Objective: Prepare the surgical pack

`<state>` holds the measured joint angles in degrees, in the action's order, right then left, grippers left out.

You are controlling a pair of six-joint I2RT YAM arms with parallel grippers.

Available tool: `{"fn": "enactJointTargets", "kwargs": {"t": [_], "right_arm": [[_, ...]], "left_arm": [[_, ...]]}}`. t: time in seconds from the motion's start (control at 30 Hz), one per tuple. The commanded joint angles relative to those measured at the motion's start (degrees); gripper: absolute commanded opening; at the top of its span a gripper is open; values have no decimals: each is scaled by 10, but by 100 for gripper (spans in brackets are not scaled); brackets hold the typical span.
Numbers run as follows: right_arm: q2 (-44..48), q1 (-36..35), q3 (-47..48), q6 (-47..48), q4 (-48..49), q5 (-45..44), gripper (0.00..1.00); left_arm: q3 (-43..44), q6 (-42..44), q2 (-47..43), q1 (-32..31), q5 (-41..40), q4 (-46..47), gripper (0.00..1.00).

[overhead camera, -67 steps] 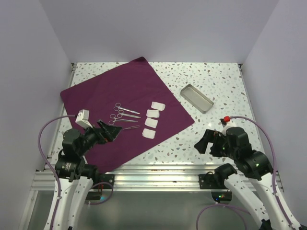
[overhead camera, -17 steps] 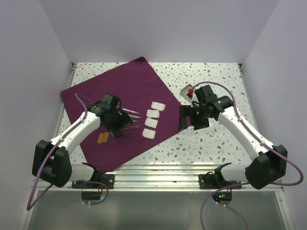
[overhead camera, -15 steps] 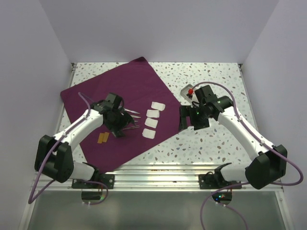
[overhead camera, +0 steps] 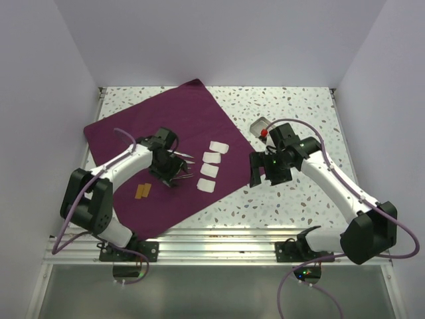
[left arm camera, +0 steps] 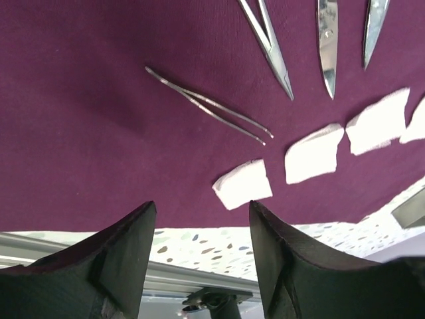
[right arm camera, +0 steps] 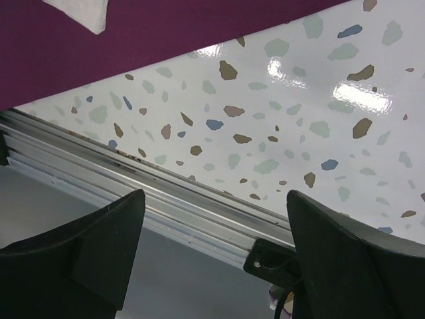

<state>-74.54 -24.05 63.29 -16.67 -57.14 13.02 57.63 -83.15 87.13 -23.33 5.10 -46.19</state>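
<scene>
Fingers on both arms stand apart, holding nothing: left fingers [left arm camera: 119, 252] over the pack's near part, right fingers [right arm camera: 86, 246] wide over bare table [overhead camera: 299, 106] just off the pack's edge. The pack [overhead camera: 153, 126], a purple cloth, lies spread flat on the table's left half. A grey tray [overhead camera: 257, 123] sits right of it, partly hidden by the right arm. Four white gauze pads [overhead camera: 211, 157] lie in a row on the cloth, with tweezers [left arm camera: 209, 106] and three steel tools [left arm camera: 327, 46] beside them.
</scene>
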Motion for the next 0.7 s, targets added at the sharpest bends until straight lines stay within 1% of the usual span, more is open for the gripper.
{"fn": "enactJointTargets", "kwargs": {"t": [0.0, 0.1, 0.23, 0.37, 0.5, 0.6, 0.67], "right_arm": [[18, -2, -5, 10, -2, 2, 91], [18, -2, -6, 14, -2, -3, 92], [22, -2, -10, 15, -4, -9, 92], [24, -3, -20, 15, -2, -10, 92], [23, -2, -24, 13, 2, -10, 93], [20, -3, -21, 11, 5, -11, 93], [21, -2, -20, 9, 6, -11, 93]], "left_arm": [[34, -40, 30, 1, -10, 7, 62], [39, -46, 52, 12, -5, 9, 61], [30, -47, 65, 39, -1, 24, 55], [27, -39, 79, 69, 5, 28, 54], [25, -38, 88, 80, 8, 27, 53], [18, -42, 95, 93, 19, 32, 49], [20, -40, 102, 99, 20, 34, 48]]}}
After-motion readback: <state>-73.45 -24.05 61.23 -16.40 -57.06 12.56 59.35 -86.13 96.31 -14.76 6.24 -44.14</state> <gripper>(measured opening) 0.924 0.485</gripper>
